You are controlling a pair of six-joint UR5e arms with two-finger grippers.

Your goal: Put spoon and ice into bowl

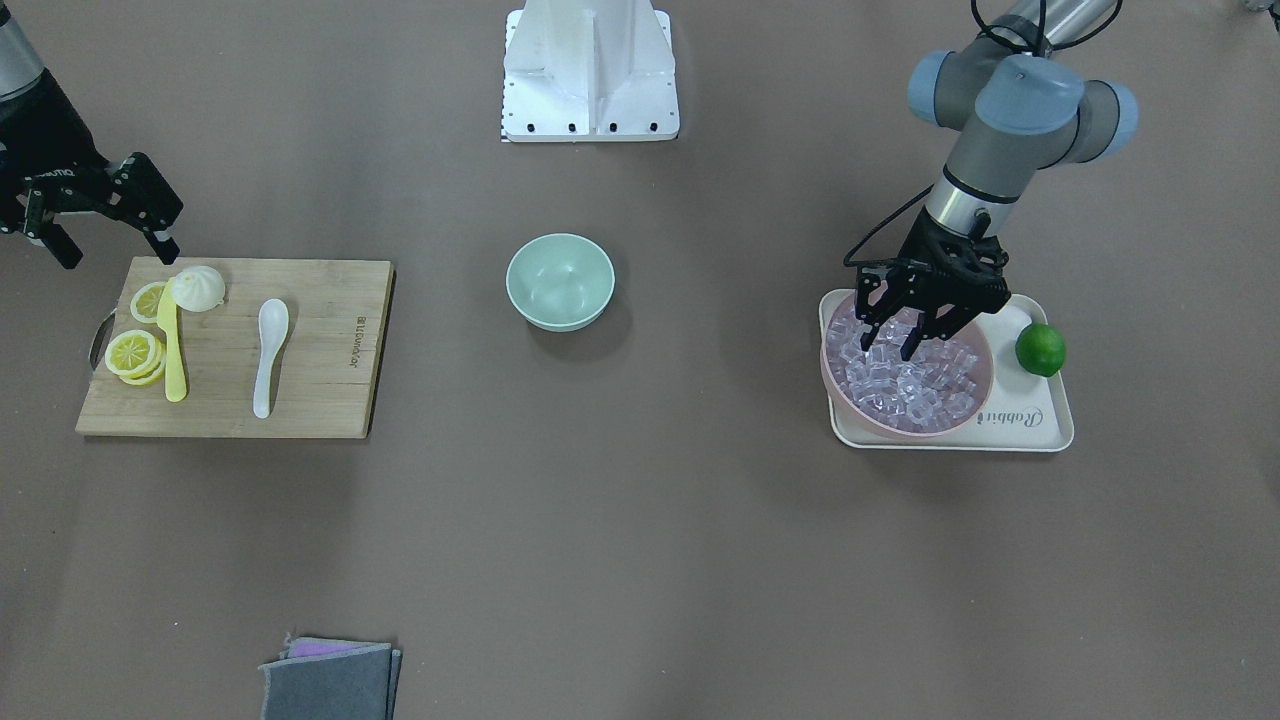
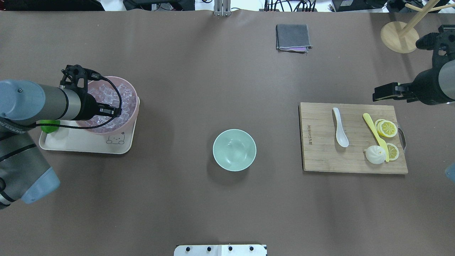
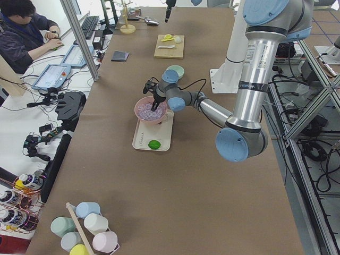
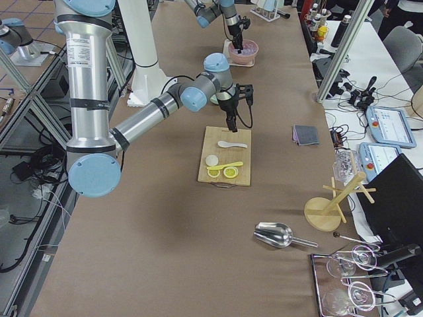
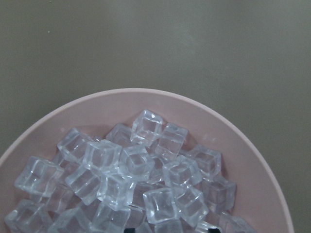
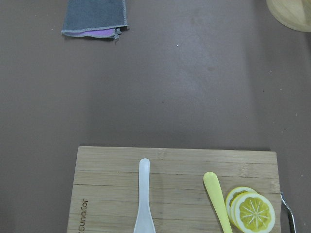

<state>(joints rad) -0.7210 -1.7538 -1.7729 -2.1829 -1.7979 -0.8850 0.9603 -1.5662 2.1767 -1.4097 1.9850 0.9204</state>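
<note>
Counter: brown, matte and wide (image 2: 177,199), with the robot's white base plate (image 2: 220,250) at its near edge.
Bowl: the mint-green bowl (image 2: 234,149) stands upright mid-counter, nearest the base plate, its inside bare. Brown counter shows all round it.
Spoon: the white spoon (image 2: 340,128) lies flat on the cutting board (image 2: 320,156), well apart from the mint-green bowl on the right arm's side, scoop toward the robot.
Board neighbours: a yellow knife (image 2: 375,133) lies beside the spoon without touching it. Lemon slices (image 2: 386,128) and a white bun (image 2: 375,155) crowd the board's outer end against the knife.
Right claw: the right claw (image 1: 115,250) hangs in the air by the board's outer end, fingers spread wide, gripping nothing.
Ice: the ice (image 2: 113,94) is heaped in a pink bowl (image 2: 103,129) on a cream tray (image 2: 85,144), well apart from the mint-green bowl on the other side. A lime (image 1: 1040,349) sits on the tray beside it.
Left claw: the left claw (image 1: 890,340) points down into the heap, fingers apart, tips among the cubes.
Far edge: a folded grey cloth (image 2: 292,36) and a round wooden stand base (image 2: 399,37) lie near it, well apart from everything else.
</note>
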